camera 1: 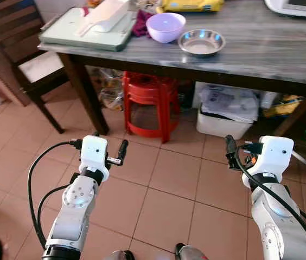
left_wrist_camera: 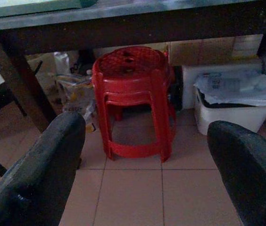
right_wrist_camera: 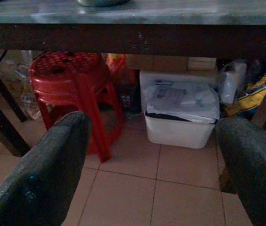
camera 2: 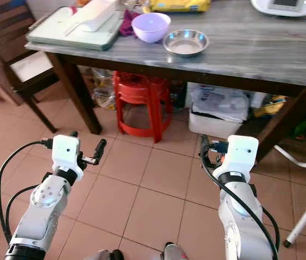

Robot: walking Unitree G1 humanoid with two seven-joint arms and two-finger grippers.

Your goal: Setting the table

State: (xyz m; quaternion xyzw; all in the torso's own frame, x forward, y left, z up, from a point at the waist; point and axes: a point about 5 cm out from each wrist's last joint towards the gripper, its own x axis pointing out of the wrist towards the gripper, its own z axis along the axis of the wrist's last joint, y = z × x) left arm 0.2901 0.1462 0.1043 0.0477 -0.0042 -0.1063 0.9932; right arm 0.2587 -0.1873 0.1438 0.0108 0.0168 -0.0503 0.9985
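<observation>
Approaching the tabletop (camera 1: 261, 49), you've got both the left end effector (camera 1: 121, 153) and right end effector (camera 1: 230, 153) spread and empty; next, reach the steel bowl (camera 1: 201, 42).

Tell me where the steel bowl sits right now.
In the head views the steel bowl sits on the grey table near its front edge, just right of the purple bowl and above the red stool.

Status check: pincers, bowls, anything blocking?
Left pincer and right pincer open, empty, held low short of the table. Purple bowl and steel bowl untouched on top. Red stools tucked underneath.
</observation>
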